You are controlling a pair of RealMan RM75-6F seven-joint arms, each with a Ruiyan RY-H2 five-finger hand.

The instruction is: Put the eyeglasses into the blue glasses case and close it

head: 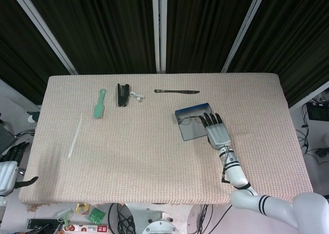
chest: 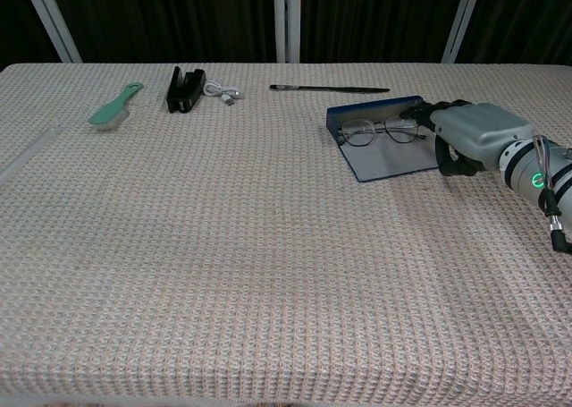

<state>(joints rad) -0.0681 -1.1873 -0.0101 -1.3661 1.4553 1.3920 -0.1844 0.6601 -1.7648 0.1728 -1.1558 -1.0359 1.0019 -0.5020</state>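
The blue glasses case [head: 191, 126] lies open and flat right of the table's middle; in the chest view the case [chest: 393, 159] shows its raised far wall. The eyeglasses [head: 193, 118] rest inside it along that far wall, lenses plain in the chest view [chest: 384, 131]. My right hand [head: 218, 132] lies palm down at the case's right edge, fingers stretched toward the glasses and holding nothing; from the chest camera the hand [chest: 469, 139] sits just right of the case. My left hand [head: 9, 167] hangs off the table's near left corner, fingers apart and empty.
Along the far side lie a green brush [head: 98, 104], a black clip-like object [head: 122, 94], a white cable [head: 136, 95] and a black pen [head: 176, 91]. A thin white stick [head: 75, 137] lies at the left.
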